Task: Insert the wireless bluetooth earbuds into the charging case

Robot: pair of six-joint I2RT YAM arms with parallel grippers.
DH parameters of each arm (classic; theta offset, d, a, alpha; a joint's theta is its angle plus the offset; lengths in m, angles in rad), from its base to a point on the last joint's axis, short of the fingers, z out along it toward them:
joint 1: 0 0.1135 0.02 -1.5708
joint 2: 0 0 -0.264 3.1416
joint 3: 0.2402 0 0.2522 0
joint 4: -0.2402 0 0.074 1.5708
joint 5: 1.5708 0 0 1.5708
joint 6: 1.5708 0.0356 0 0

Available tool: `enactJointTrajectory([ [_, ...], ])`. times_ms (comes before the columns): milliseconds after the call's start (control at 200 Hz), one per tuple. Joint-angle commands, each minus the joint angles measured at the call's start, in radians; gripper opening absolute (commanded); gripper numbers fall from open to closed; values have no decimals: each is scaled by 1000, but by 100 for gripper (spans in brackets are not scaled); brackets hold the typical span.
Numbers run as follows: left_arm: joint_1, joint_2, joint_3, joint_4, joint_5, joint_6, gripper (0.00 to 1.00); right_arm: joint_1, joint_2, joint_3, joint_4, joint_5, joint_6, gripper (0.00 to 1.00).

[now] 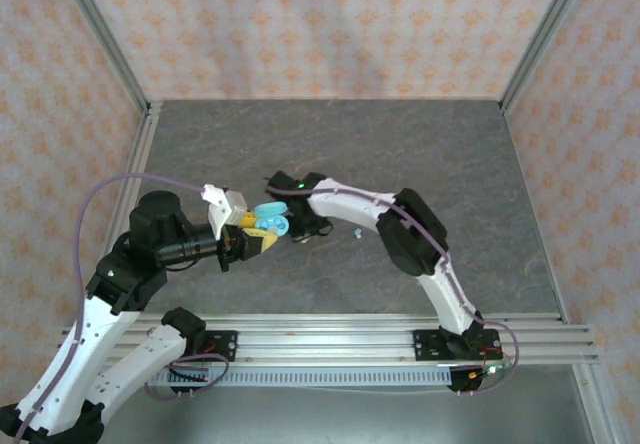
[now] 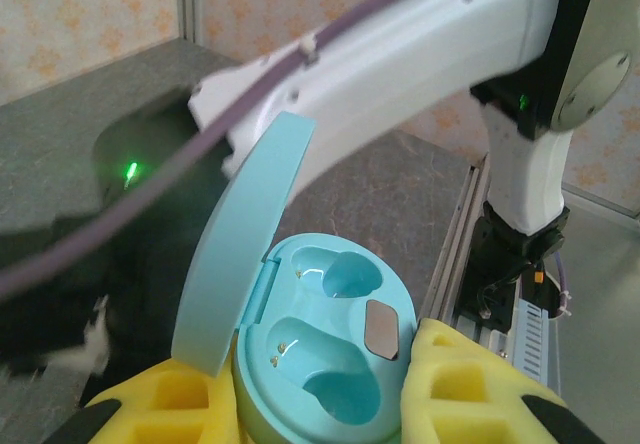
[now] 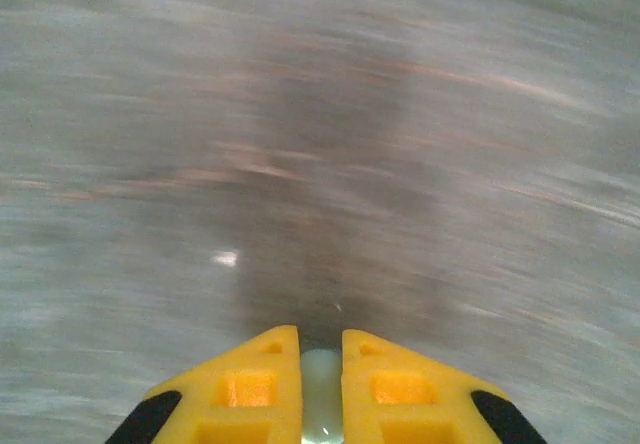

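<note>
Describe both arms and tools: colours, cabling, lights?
The left arm and right arm have white link shells with black joint housings. A purple cable runs along each. A green light glows near the right wrist. The left tool and right tool carry yellow wedge-shaped fingers with square recesses and black bases.

Motion blur smears the grey stone-patterned desk [image 3: 400,114] in the right wrist view, where a small pale object [image 3: 320,394], pinched between the yellow fingers of the right end effector [image 3: 320,336], is cut off by the bottom edge and too indistinct to identify. The left wrist view crops the base of the open light-blue plastic charging case [image 2: 330,364]. From above, a tiny white speck [image 1: 357,232] on the desk is too small to tell.
</note>
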Motion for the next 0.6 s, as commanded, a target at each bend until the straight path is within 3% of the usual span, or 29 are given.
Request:
enactJointTrajectory([
  [0, 9, 14, -11, 47, -6, -8, 12, -48, -98, -81, -89, 85, 70, 14],
  [360, 9, 47, -44, 96, -2, -20, 12, -81, -65, -138, -138, 13, 101, 20],
  [595, 9, 47, -50, 82, -11, -6, 12, -89, -78, -128, -130, -16, 128, 34],
])
